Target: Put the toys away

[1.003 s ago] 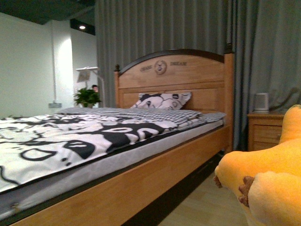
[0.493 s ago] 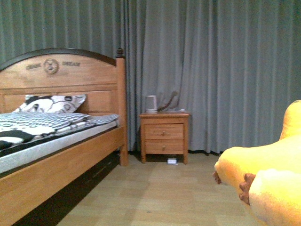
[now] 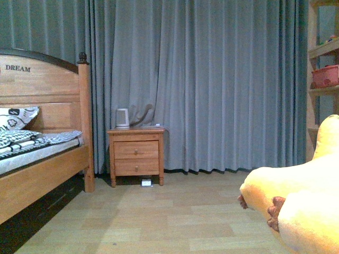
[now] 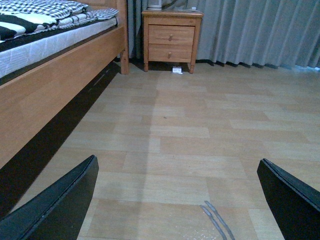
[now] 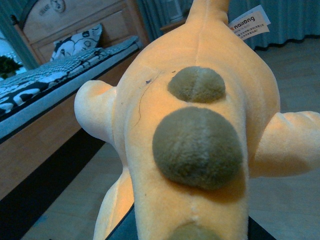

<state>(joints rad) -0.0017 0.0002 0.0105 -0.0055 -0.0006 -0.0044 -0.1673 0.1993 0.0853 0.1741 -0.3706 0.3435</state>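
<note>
Plush toy (image 3: pixel 296 198), orange-yellow and soft-bodied, sits in the lower right of the front view, clear of the floor (image 3: pixel 175 222). A stubby limb with small brown marks is turned toward the camera. In the right wrist view the toy fills about half the frame, showing round olive-brown patches and a white tag (image 5: pixel 249 22) at its far end.

Right gripper: hidden beneath the toy, with only a dark edge showing, so it cannot be told whether its jaws pinch the plush. From the toy's raised position, that arm is judged to be carrying it.

Left gripper (image 4: pixel 176 162): fingers spread wide with nothing between them, hanging low over bare floor.

Beyond the toy, a wooden shelf (image 3: pixel 313 53) stands at the right edge of the front view, with a red basket (image 3: pixel 325 76) on one tier. A nightstand (image 3: pixel 136 153) and the bed (image 3: pixel 42 95) stand close together to the left, before a grey curtain (image 3: pixel 222 79).

Step in hand, as judged: transport of the toy toward a storage place, most likely the shelf.

Good practice:
- Carry the toy high enough that its dangling limbs clear the floor.
- Turn slowly so the bulky, yielding body does not swing or slip.
- Steer by the front view, since the toy blocks the right wrist camera.
- Approach the shelf squarely, so that no limb catches on its post.
</note>
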